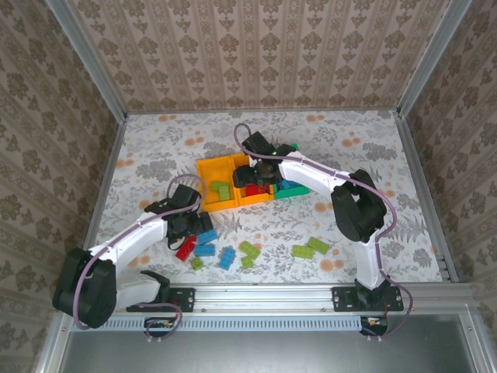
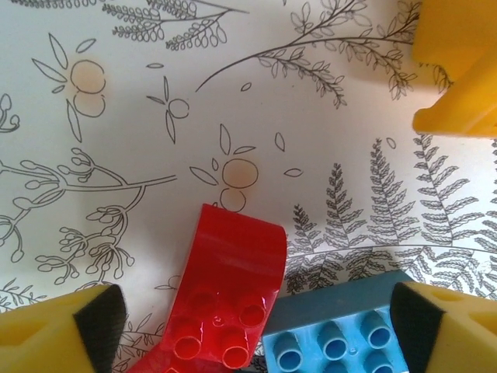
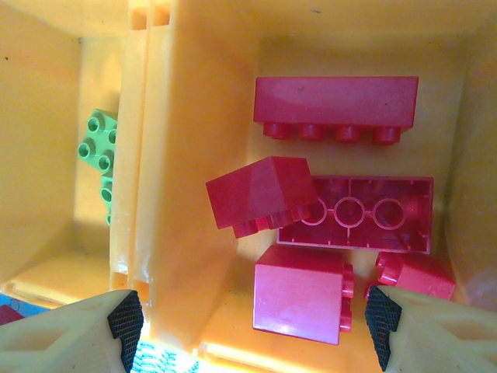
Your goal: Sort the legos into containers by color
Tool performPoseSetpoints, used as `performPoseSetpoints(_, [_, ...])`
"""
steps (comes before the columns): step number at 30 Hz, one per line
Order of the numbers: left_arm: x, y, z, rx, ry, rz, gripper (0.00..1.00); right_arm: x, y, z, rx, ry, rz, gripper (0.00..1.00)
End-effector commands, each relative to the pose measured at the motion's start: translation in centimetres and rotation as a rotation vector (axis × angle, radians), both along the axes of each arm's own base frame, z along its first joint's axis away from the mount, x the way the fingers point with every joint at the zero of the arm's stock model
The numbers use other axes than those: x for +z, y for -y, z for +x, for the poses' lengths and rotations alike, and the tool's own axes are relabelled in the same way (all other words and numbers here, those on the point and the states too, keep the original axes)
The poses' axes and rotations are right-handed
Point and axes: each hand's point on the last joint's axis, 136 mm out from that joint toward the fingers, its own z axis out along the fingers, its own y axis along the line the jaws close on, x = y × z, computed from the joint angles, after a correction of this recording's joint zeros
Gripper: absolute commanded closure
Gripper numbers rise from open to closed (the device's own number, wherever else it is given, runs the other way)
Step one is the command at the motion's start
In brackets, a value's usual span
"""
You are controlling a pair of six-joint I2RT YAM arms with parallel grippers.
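Two orange-yellow containers (image 1: 211, 166) (image 1: 259, 199) and a green one (image 1: 298, 193) stand side by side mid-table. My right gripper (image 1: 252, 177) (image 3: 252, 318) hangs open over the middle container (image 3: 186, 116), which holds several red legos (image 3: 335, 105); one red brick (image 3: 299, 294) lies loose between the fingertips. Lime green legos (image 3: 97, 148) lie in the left container. My left gripper (image 1: 189, 227) (image 2: 256, 326) is open low over the table, its pads either side of a curved red lego (image 2: 225, 295) and a blue lego (image 2: 342, 330).
Several loose legos lie near the front edge: blue ones (image 1: 205, 250) (image 1: 227, 259) and green ones (image 1: 249, 249) (image 1: 302, 251) (image 1: 318, 245). A corner of an orange container (image 2: 458, 70) is close ahead of the left gripper. Metal frame posts and papered walls enclose the table.
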Motion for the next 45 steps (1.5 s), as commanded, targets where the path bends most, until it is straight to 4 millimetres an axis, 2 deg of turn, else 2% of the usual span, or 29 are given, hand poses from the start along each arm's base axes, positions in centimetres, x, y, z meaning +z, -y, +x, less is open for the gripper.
performPoseSetpoints(1, [-1.0,-0.9,-0.6,0.034,-0.035,0.013,0.15,1.2,0.7,-0.1,-0.019,0.013,0.009,0.21])
performPoseSetpoints(7, [-1.4,-1.6,-0.4,0.045,-0.048,0.021,0.27,1.3,1.0,0.0,-0.026,0.016,0.004,0.21])
performPoseSetpoints(17, [-2.0,-1.3,-0.3,0.015,-0.064,0.01,0.31,1.2,1.4,0.1,-0.041,0.014,0.003,0.2])
performPoseSetpoints(20, [-2.4,-1.4,-0.3,0.017,-0.074,0.016,0.36,1.3,1.4,0.1,-0.051,0.014,0.016,0.2])
performPoseSetpoints(30, [-2.7,-0.9,0.6,0.019,-0.068,0.002,0.51,4.4,1.2,0.4,-0.064,0.105,0.096,0.2])
performPoseSetpoints(36, [-3.1,-0.7,0.7,0.017,-0.078,-0.004,0.6,6.0,2.3,0.5,-0.088,0.153,0.099,0.2])
performPoseSetpoints(40, [-3.0,-0.5,0.9,0.019,-0.073,-0.013,0.66,6.2,3.6,0.6,-0.115,0.162,0.088,0.19])
performPoseSetpoints(45, [-2.0,-0.2,1.8,0.02,-0.036,-0.028,0.71,6.4,5.8,0.3,-0.147,0.172,0.063,0.19])
